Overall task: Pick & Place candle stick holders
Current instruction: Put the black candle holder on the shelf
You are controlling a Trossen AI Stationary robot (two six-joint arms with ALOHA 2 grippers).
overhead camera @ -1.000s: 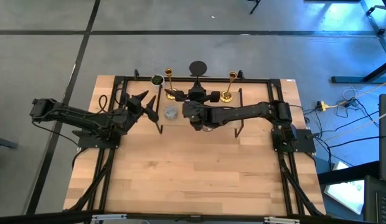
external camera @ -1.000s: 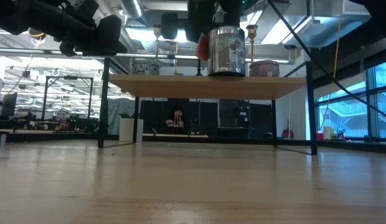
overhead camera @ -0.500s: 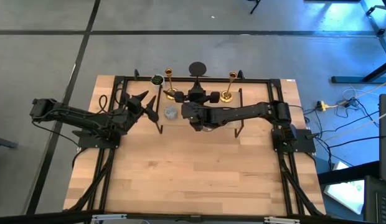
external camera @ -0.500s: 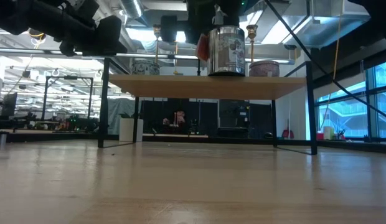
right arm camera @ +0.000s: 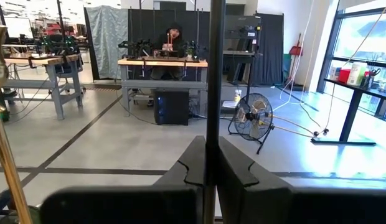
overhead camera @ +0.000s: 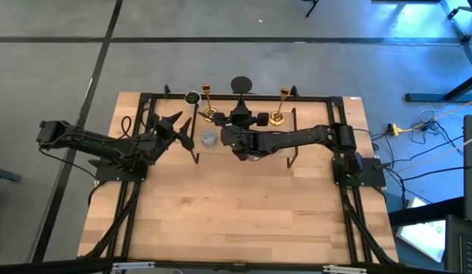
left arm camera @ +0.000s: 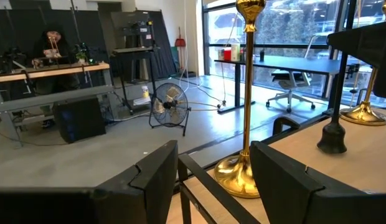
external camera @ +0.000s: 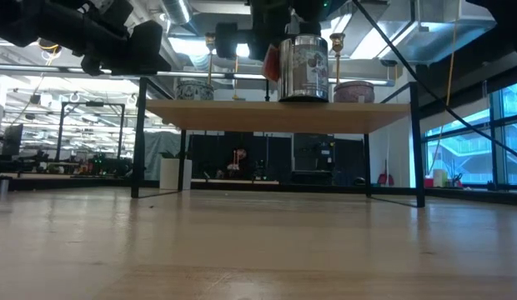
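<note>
Two gold candle stick holders stand upright on their round bases on the raised wooden shelf point(external camera: 275, 112) at the table's far end: the left one point(overhead camera: 208, 113) and the right one point(overhead camera: 279, 114). My left gripper point(overhead camera: 177, 125) is open, level, and points at the left holder point(left arm camera: 246, 124), which stands just beyond its fingertips, in line with the gap point(left arm camera: 215, 149). My right gripper point(overhead camera: 237, 122) is between the two holders, shut on a thin black upright rod point(right arm camera: 211, 74) with a bell-shaped foot point(left arm camera: 333, 135). My right gripper pinches the black rod's stem point(right arm camera: 211, 130) between its two fingers. The fingers come level from the table's near side and lie across the rod. The rod stands about upright, its foot point(left arm camera: 333, 135) on the shelf.
A silver tin point(overhead camera: 209, 138) stands on the shelf near my left gripper, and a small white pot point(overhead camera: 192, 97) at the far left. The shelf's black frame bars point(overhead camera: 297, 97) run around it. The wide wooden table top point(overhead camera: 236, 213) lies nearer. A person sits at a desk in the room behind.
</note>
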